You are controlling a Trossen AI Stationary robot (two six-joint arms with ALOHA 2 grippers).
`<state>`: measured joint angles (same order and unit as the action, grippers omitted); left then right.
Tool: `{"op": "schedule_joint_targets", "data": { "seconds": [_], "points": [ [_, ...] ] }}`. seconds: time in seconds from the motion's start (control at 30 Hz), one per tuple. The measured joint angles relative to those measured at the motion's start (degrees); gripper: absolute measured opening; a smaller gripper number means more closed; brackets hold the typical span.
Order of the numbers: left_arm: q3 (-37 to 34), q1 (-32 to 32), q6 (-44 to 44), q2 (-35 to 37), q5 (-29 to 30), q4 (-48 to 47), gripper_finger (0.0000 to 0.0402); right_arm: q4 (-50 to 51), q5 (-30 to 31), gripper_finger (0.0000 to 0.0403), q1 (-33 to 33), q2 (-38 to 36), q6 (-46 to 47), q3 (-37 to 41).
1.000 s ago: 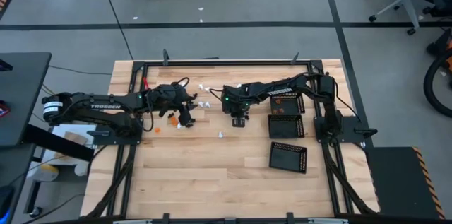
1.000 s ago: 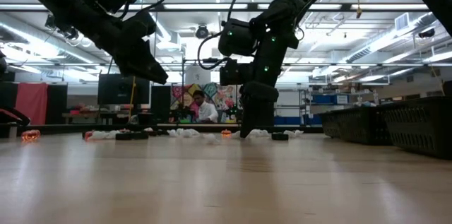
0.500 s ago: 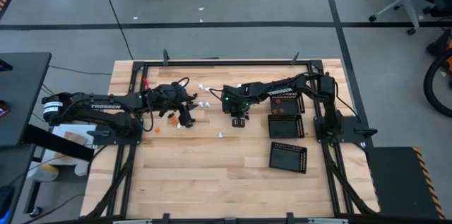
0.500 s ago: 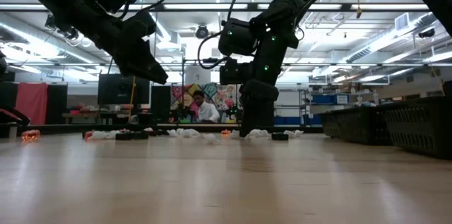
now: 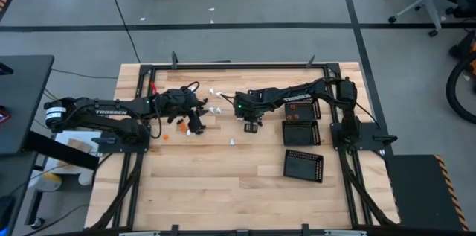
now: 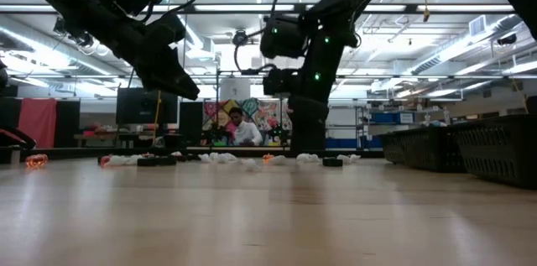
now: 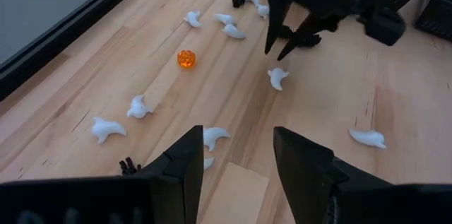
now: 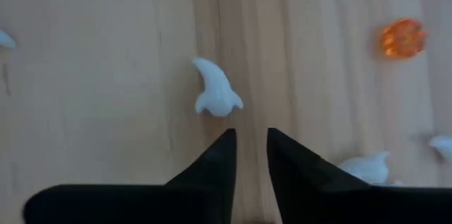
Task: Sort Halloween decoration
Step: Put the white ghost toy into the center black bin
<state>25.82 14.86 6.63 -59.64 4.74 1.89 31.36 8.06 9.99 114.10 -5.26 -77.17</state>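
On the wooden table (image 5: 223, 184) nearest us, we saw three black perforated trays (image 5: 303, 165) along the right side. Farther in, the left gripper (image 7: 233, 160) hovered with its fingers partly open and empty over white ghost pieces (image 7: 215, 136). The Halloween decoration (image 7: 186, 59) lay scattered mid-table: white ghosts, an orange pumpkin, a black piece. Beyond, the right gripper (image 8: 250, 155) pointed down just beside a white ghost (image 8: 215, 90), its fingertips a narrow gap apart, gripping nothing.

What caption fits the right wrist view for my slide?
Right gripper, jaws slightly parted and empty, above the wooden table near a white ghost piece and an orange pumpkin piece.
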Motion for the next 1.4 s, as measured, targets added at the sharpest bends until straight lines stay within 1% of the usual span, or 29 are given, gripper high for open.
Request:
{"op": "schedule_joint_targets", "data": {
  "seconds": [0.13, 0.27, 0.47, 0.6, 0.8, 1.1, 1.3, 1.4],
  "points": [
    [0.0, 0.0, 0.0, 0.0, 0.0, 0.0, 0.0157, -0.5, 2.9, 0.0121, -2.4, -0.4, 0.6, 0.0],
    [0.0, 0.0, 0.0, 0.0, 0.0, 0.0, 0.0157, -3.4, 3.7, 0.0162, -4.1, -0.1, -1.2, 0.9],
    [0.0, 0.0, 0.0, 0.0, 0.0, -0.1, 0.0157, -4.4, 11.9, 0.0218, -5.7, -0.1, -5.9, 1.5],
    [0.0, 0.0, 0.0, 0.0, 0.0, -0.1, 0.0157, -6.1, 12.1, 0.0238, -6.7, 1.1, -8.9, 1.5],
    [0.0, 0.0, 0.0, 0.0, 0.0, 0.0, 0.0157, -8.1, 11.5, 0.0238, -6.4, 2.8, -10.5, 1.6],
    [0.0, -0.1, 0.1, 0.0, 0.0, 0.0, 0.0157, -9.2, 6.1, 0.0227, -3.8, 3.1, -11.6, 1.5],
    [0.0, -0.1, 0.1, 0.0, 0.0, -0.1, 0.0157, -8.6, -0.5, 0.0204, -1.4, 3.3, -12.6, 1.4],
    [0.0, -0.1, 0.1, 0.0, 0.0, -0.1, 0.0157, -8.5, -2.0, 0.0184, -0.7, 3.4, -12.8, 1.4]
  ]
}}
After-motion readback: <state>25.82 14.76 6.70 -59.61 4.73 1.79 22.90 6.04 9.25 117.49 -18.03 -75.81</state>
